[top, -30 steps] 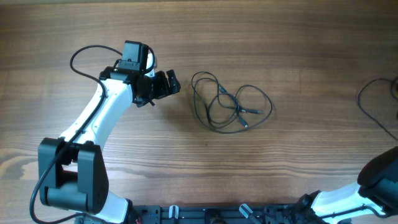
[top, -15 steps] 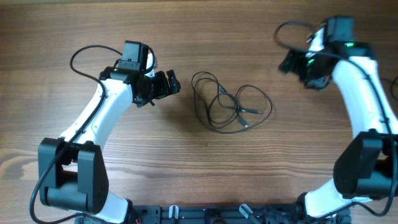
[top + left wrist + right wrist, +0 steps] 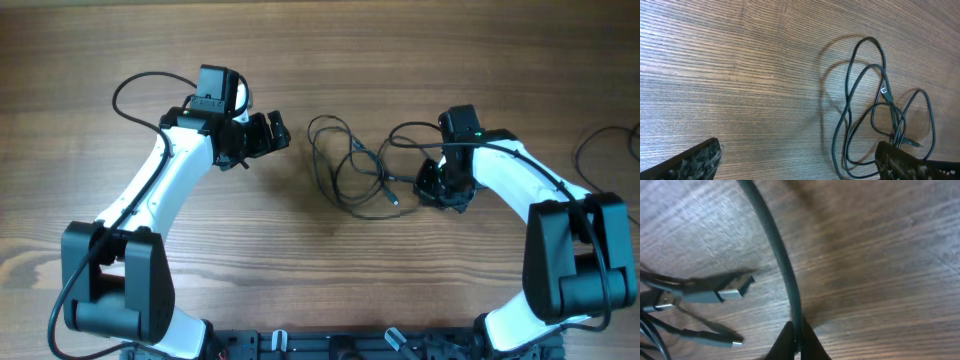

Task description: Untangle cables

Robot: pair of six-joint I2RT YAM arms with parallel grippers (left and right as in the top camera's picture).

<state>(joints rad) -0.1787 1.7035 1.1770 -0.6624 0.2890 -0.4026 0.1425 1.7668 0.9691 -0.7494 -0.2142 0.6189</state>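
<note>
**RIGHT JAWS ON RIGHT-HAND LOOP; LEFT JAWS WIDE, STANDING OFF**

On the wooden table point(image 3: 300, 290): cables point(image 3: 360, 165) lying mid-table as one loose tangle of overlapping loops, between the two arms. To the tangle's left, just clear of it: left gripper point(image 3: 268, 135), jaws spread wide, nothing held, pointing right toward the loops. At the tangle's right edge: right gripper point(image 3: 440, 190), jaws drawn narrow, judged pinched on a single strand point(image 3: 782, 265) (running straight down into the fingertips in the wrist view). Left of that strand: two connector plugs point(image 3: 732, 294), loose on the wood. Nearer arm: right, in contact. Judged next: draw rightward, away from the knot. No container in view.
</note>
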